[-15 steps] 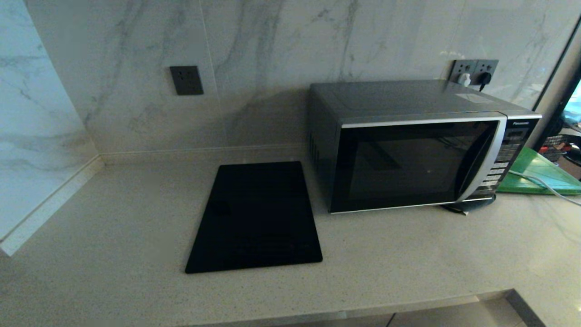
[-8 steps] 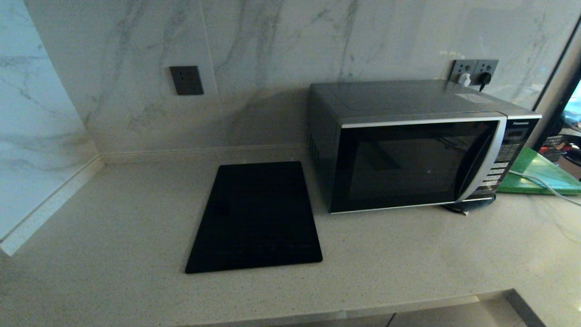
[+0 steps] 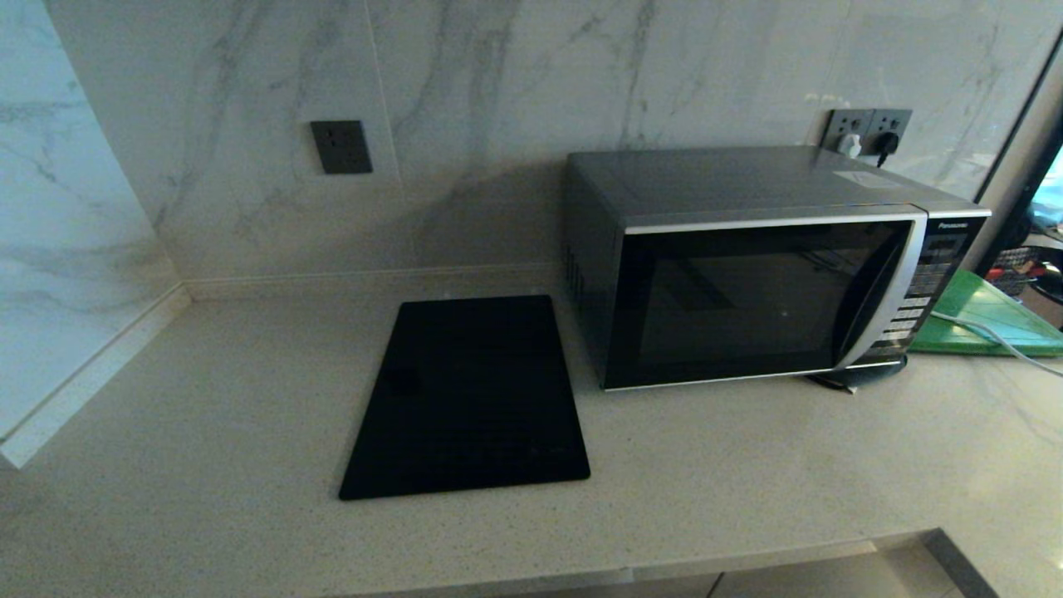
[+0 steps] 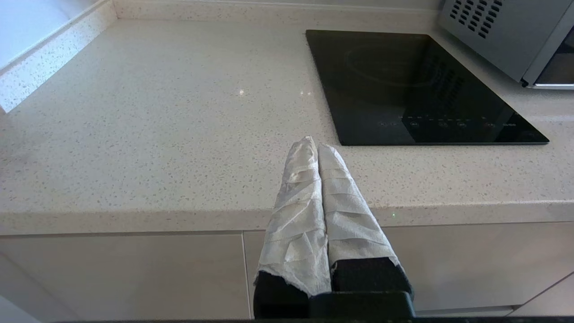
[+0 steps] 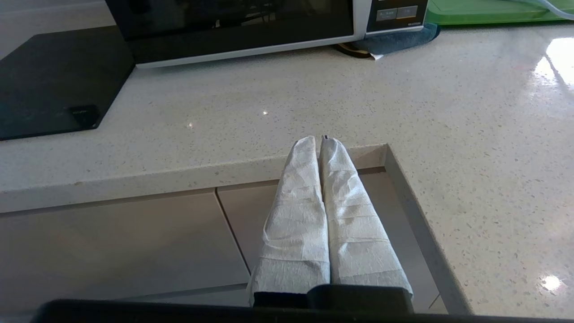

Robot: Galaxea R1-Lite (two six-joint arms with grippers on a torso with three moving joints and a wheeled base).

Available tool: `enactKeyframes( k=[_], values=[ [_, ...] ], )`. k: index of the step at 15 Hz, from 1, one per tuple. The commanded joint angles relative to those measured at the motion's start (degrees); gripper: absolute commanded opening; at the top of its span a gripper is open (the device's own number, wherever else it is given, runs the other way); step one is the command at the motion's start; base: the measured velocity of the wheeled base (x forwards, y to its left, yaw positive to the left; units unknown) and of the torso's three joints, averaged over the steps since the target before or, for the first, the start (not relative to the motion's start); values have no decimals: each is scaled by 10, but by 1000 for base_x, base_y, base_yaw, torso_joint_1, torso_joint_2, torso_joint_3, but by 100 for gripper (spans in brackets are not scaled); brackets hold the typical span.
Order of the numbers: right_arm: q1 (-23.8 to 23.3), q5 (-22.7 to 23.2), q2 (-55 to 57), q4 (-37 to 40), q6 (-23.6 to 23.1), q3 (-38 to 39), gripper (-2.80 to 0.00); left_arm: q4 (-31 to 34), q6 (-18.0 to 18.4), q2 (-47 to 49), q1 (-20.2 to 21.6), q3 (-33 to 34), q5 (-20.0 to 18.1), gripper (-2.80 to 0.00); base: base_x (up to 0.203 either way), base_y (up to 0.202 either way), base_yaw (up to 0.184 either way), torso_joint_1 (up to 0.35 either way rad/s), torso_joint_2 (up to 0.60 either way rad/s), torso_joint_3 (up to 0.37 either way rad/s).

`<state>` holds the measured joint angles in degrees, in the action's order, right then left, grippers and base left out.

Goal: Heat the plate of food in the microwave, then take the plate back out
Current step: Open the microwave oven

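1. Grey Panasonic microwave (image 3: 751, 266) stands on the speckled countertop (image 3: 208, 448) with its door closed, beside the black cooktop slab (image 3: 469, 399); from the head view I see no plate of food anywhere, and no arms.
2. Left wrist view: left gripper (image 4: 317, 146), cloth-wrapped, fingers pressed together and empty, parked off the counter edge.
3. Right wrist view: right gripper (image 5: 319, 142) likewise closed and empty. I judge that the door must be opened first, gripped squarely at its trim edge.

Dark grey microwave (image 3: 747, 257) w/ silver trim, black slab (image 3: 469, 399), speckled beige counter (image 3: 208, 432), prob. green board (image 3: 988, 320).
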<state>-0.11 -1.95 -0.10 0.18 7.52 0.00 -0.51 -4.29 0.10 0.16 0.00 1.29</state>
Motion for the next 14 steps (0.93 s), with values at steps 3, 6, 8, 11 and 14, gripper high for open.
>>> enactKeyframes(
  k=[3, 6, 8, 11, 14],
  values=[
    [0, 0, 1, 0, 0, 1, -280, 0, 0, 0, 0, 0, 0, -280, 0, 0, 0, 0, 0, 0],
    [0, 0, 1, 1, 0, 2, -280, 0, 0, 0, 0, 0, 0, -280, 0, 0, 0, 0, 0, 0],
    [0, 0, 1, 0, 0, 1, -280, 0, 0, 0, 0, 0, 0, -280, 0, 0, 0, 0, 0, 0],
    [-1, 0, 1, 1, 0, 2, -280, 0, 0, 0, 0, 0, 0, -280, 0, 0, 0, 0, 0, 0],
    [0, 0, 1, 0, 0, 2, -280, 0, 0, 0, 0, 0, 0, -280, 0, 0, 0, 0, 0, 0]
  ],
)
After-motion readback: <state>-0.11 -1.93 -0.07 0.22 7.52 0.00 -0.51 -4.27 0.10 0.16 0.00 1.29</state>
